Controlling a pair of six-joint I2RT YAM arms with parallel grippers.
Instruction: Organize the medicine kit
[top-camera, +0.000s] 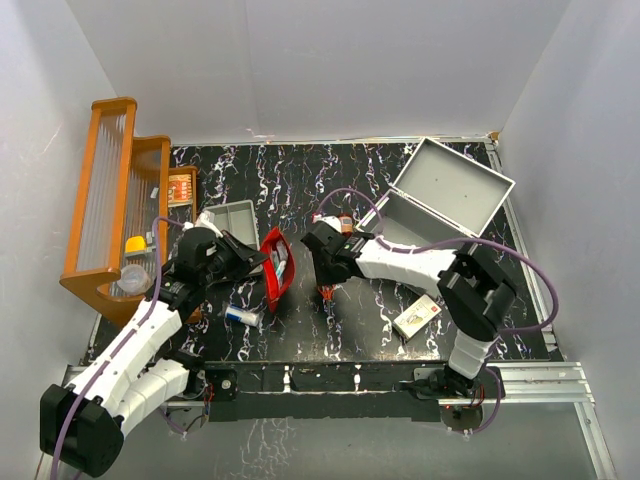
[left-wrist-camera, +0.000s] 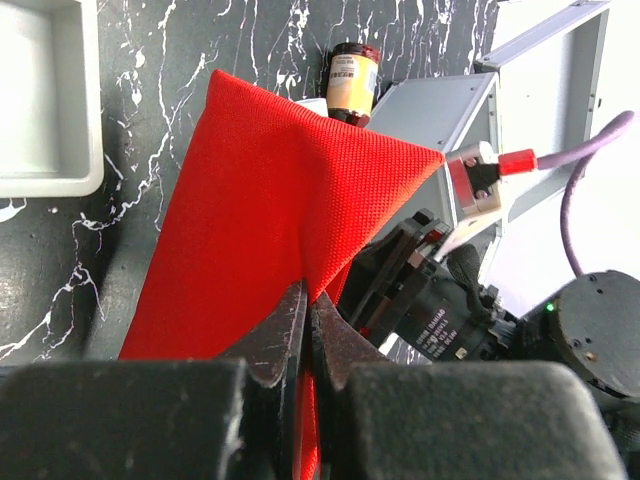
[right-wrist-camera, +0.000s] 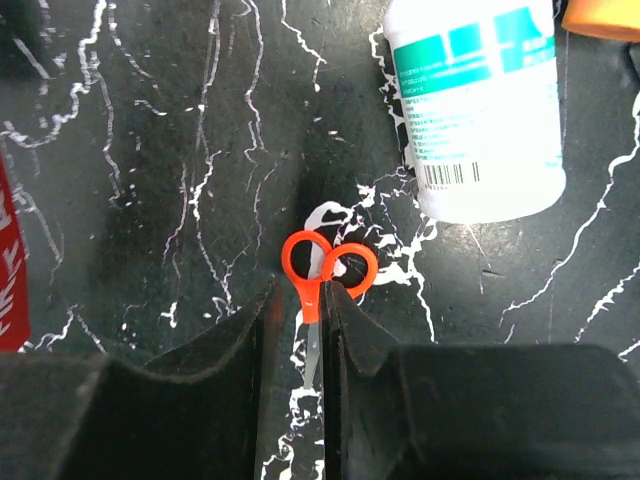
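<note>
While our left gripper (left-wrist-camera: 308, 312) pinches only a fold of the red pouch (left-wrist-camera: 270, 210), the cloth could slip free if we tug, and anything inside might spill. That arm stretches forward from its base, with the wrist turned toward the table's middle. Further right, our right gripper (right-wrist-camera: 300, 318) is opening over the blades of the small scissors (right-wrist-camera: 328, 268), whose orange loops poke out ahead. They lie loose on the table. This arm folds back leftward, wrist pointing down. The medicine kit (top-camera: 455, 185) sits at the far right with its lid open, well apart from the scissors.
</note>
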